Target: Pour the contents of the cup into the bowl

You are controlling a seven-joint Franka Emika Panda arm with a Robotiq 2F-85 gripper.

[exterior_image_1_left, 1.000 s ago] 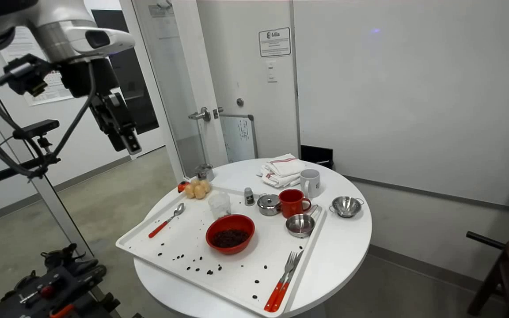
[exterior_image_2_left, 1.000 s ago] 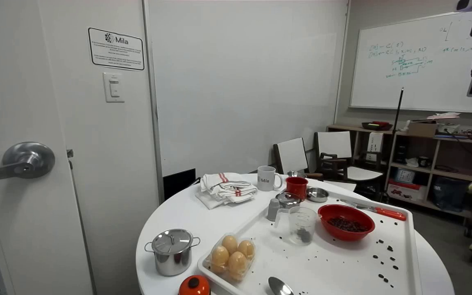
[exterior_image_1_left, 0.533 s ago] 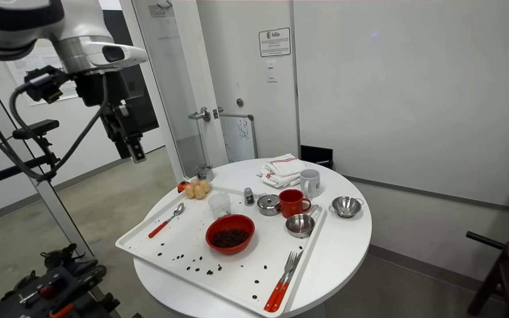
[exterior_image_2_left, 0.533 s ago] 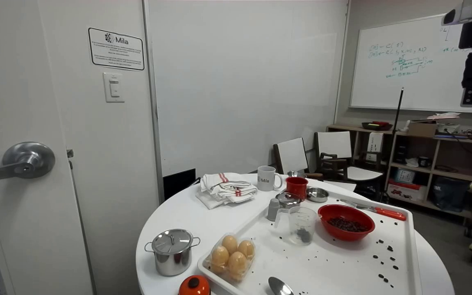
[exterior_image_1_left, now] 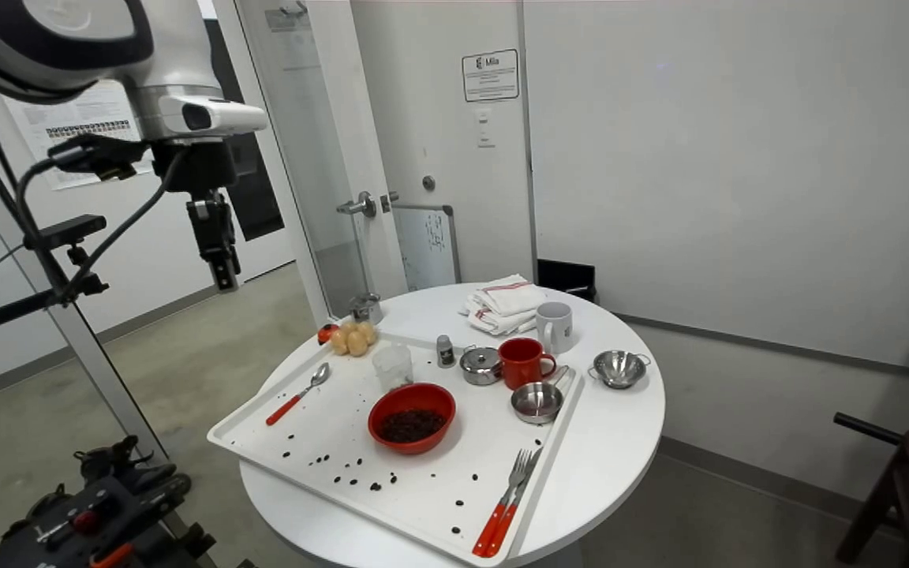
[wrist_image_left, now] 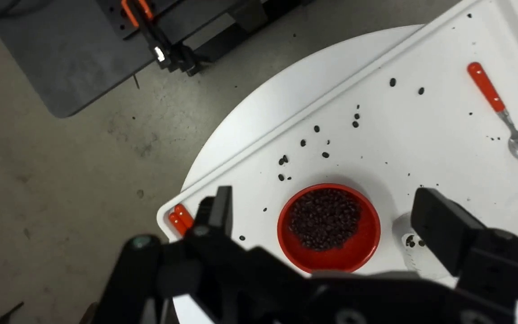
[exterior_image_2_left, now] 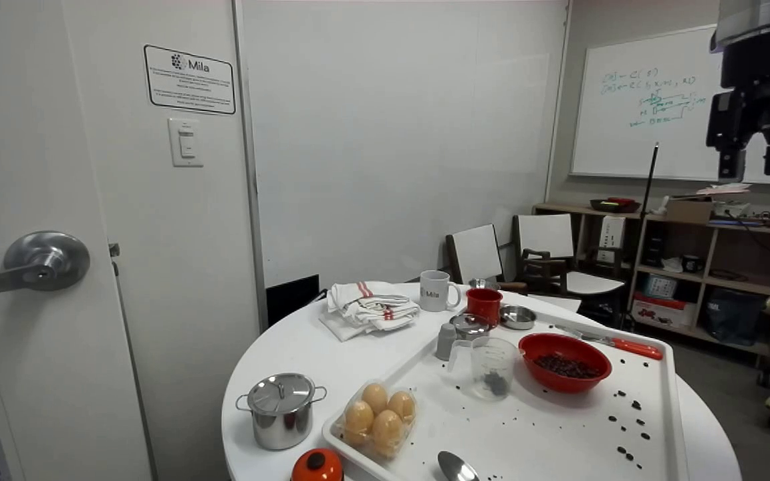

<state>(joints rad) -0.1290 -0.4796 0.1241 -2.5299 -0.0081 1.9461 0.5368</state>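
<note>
A clear cup (exterior_image_1_left: 393, 368) stands upright on the white tray (exterior_image_1_left: 415, 505); some dark beans show in it in an exterior view (exterior_image_2_left: 485, 354). Beside it sits a red bowl (exterior_image_1_left: 440, 406) with many dark beans inside. My gripper (exterior_image_1_left: 224, 276) hangs high in the air, off to the side of the table. In an exterior view its fingers (exterior_image_2_left: 731, 164) are spread with nothing between them. In the wrist view the open gripper (wrist_image_left: 324, 200) frames the bowl (wrist_image_left: 353, 254) far below, and one finger partly hides the cup (wrist_image_left: 421, 265).
Near the cup stand a grey shaker (exterior_image_2_left: 446, 342), a lidded steel pot (exterior_image_1_left: 480, 367), a red mug (exterior_image_1_left: 519, 363) and a steel pan (exterior_image_1_left: 537, 404). A spoon (exterior_image_1_left: 285, 409), eggs (exterior_image_2_left: 388, 427) and a fork (exterior_image_1_left: 494, 521) with a knife lie on the tray. Loose beans are scattered around.
My arm has moved down and toward the table, leftward in an exterior view, and the wrist has turned so both spread fingers show. The cup, bowl and other objects have not moved.
</note>
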